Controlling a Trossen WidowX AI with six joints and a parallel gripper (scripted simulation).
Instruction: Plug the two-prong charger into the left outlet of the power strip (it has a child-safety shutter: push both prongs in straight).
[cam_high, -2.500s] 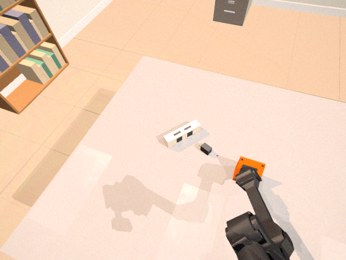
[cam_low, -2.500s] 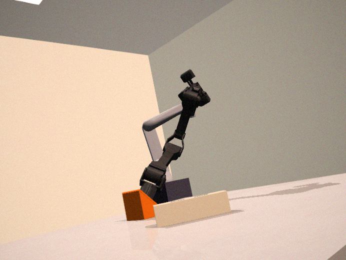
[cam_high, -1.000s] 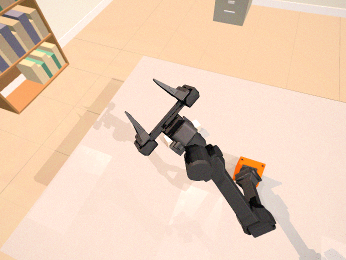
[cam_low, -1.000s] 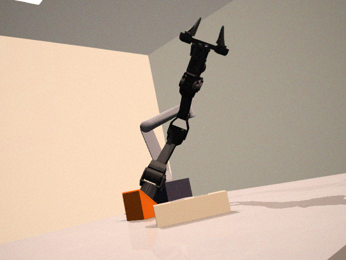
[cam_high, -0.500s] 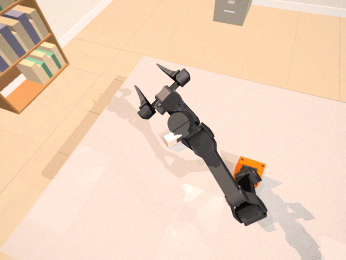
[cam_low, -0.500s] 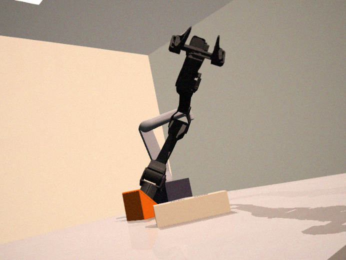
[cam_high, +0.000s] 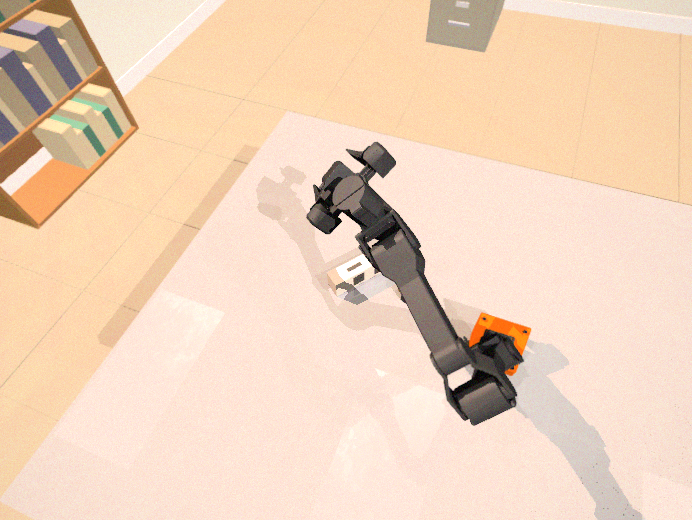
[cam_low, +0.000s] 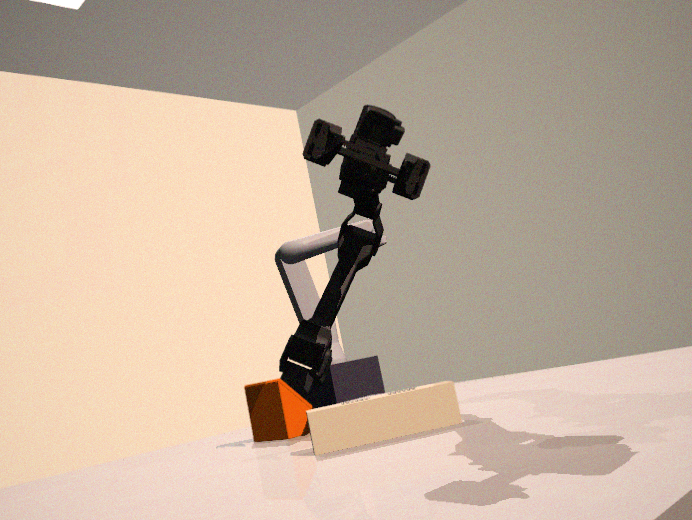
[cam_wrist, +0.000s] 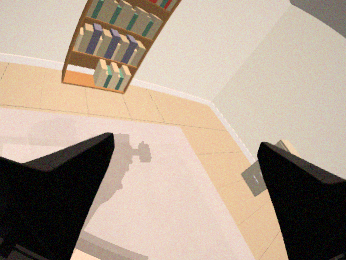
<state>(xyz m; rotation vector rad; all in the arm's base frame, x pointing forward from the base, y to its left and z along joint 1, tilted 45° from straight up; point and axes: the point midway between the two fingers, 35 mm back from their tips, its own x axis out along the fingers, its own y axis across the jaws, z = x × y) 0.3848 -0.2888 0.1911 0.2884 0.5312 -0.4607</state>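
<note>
The white power strip (cam_high: 342, 273) (cam_low: 385, 419) lies on the table. In the top view the arm covers its right end. In the exterior view its plain cream side shows and its outlets cannot be made out. My gripper (cam_high: 331, 168) (cam_low: 367, 159) (cam_wrist: 188, 145) is wide open and empty, high above the table and beyond the strip as seen in the top view. The charger cannot be made out: in the top view the arm covers the area right of the strip, and in the exterior view the strip blocks the view behind it.
The arm's orange base block (cam_high: 513, 329) (cam_low: 296, 413) stands near the strip. A dark box (cam_low: 358, 380) with a grey bent arm (cam_low: 310, 246) stands behind the strip in the exterior view. A bookshelf (cam_high: 83, 187) (cam_wrist: 77, 78) and a grey cabinet (cam_high: 464, 33) (cam_wrist: 252, 180) stand beyond the table.
</note>
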